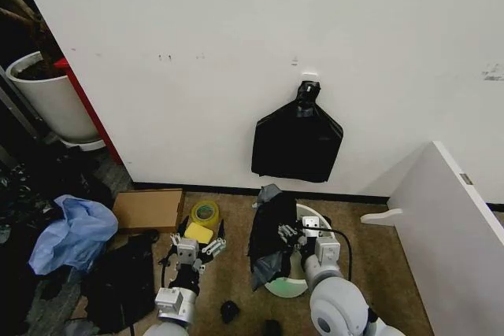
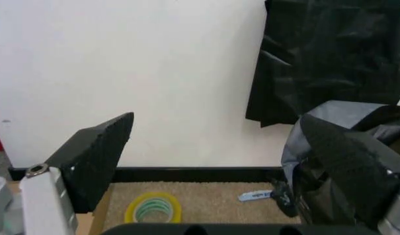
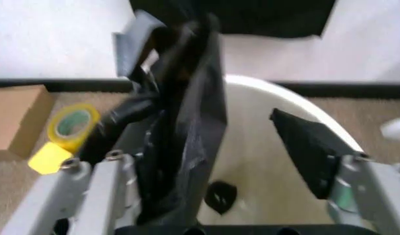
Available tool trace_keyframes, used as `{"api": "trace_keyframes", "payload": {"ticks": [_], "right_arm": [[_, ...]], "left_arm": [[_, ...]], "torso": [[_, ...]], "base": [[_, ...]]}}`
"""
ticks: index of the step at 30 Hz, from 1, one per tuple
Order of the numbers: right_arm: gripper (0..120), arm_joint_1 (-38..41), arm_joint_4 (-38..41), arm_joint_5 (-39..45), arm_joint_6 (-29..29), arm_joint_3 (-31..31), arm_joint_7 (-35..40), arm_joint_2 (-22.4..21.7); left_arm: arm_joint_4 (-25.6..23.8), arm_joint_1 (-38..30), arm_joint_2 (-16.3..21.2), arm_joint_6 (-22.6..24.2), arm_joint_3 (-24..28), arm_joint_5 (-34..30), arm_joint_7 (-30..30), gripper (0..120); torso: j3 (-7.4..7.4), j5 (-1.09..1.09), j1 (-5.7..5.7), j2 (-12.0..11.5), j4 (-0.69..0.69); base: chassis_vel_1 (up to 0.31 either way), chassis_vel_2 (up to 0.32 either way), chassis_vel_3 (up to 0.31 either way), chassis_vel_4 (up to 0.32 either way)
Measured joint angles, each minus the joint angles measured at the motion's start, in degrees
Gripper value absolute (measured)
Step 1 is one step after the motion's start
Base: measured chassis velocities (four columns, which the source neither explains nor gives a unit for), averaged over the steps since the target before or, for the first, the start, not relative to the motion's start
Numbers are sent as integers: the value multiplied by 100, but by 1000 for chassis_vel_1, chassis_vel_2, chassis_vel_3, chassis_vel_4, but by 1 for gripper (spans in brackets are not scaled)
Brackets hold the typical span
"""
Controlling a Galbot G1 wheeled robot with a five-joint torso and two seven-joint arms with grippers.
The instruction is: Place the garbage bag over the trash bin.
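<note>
- The garbage bag (image 1: 270,234) hangs limp over the left side of the trash bin (image 1: 293,282), draped on that part of the rim; the rest of the mouth is uncovered.
- Right gripper (image 1: 293,235) is above the bin with jaws wide apart, the film beside one finger, not pinched.
- Left gripper (image 1: 194,251) hovers open and empty near the yellow tape roll (image 1: 205,212).
- Risk: thin film could slip off the rim or bunch inside.
- Brown carpet (image 1: 228,273), white wall (image 1: 236,53), hanging black bundle (image 1: 298,143), cardboard (image 1: 148,209).
</note>
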Motion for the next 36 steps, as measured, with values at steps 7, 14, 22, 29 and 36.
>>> {"api": "trace_keyframes", "payload": {"ticks": [7,14,22,29,36], "right_arm": [[30,-65,-36,231,-51,258,-4,-52],[6,-306,-262,-398,617,664,-1282,-395],[0,-463,-191,-535,411,837,-1519,-533],[0,-455,-191,-706,198,796,-1459,-550],[0,-387,-271,-961,300,566,-1542,-512]], "left_arm": [[46,-382,154,348,166,-542,193,100],[80,-1036,596,1224,213,-2142,1285,100],[227,-1943,728,2544,498,-3124,1787,100],[479,-2359,662,3592,742,-3218,1780,100],[610,-2526,565,4294,873,-3097,1883,100]], "torso": [[0,0,0,0,1],[0,1,0,0,1],[0,1,0,0,0],[0,1,0,0,1],[0,0,0,0,1]], "base": [[0,0,0,0],[0,0,0,0],[0,0,0,0],[0,0,0,0],[0,0,0,0]]}}
